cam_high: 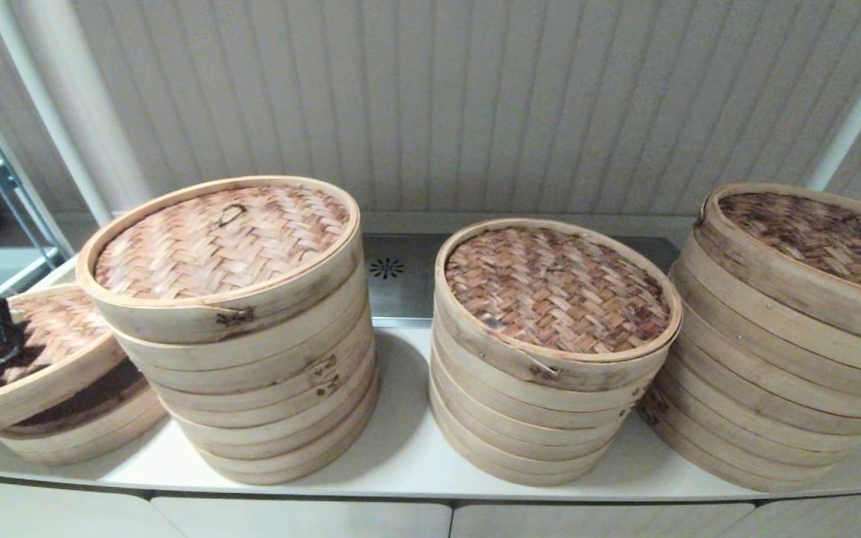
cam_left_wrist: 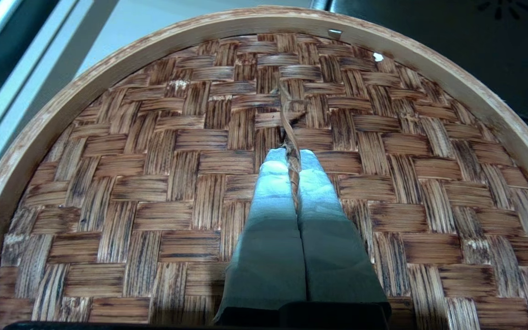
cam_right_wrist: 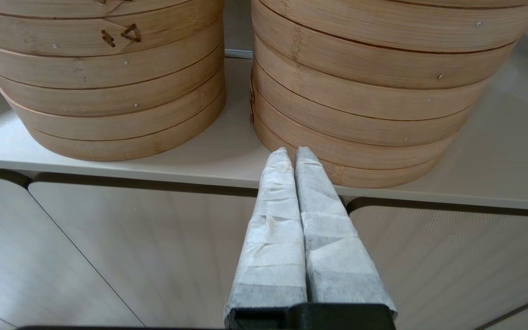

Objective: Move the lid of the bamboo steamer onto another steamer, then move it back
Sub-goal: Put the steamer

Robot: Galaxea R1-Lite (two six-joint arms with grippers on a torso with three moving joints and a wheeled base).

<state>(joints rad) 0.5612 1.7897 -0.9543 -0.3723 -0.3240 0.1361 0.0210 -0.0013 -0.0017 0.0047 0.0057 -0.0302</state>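
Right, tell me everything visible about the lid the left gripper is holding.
The bamboo steamer lid is round, with a herringbone woven top and a plain pale bamboo rim. It hangs tilted at the counter's far left, over a low steamer, its lower edge by that steamer's rim. The left gripper is shut on its thin loop handle; nothing else visibly touches it.

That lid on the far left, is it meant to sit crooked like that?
The bamboo steamer lid tilts over the low steamer, not seated flat. It looks lifted: the left gripper is shut on its loop handle.
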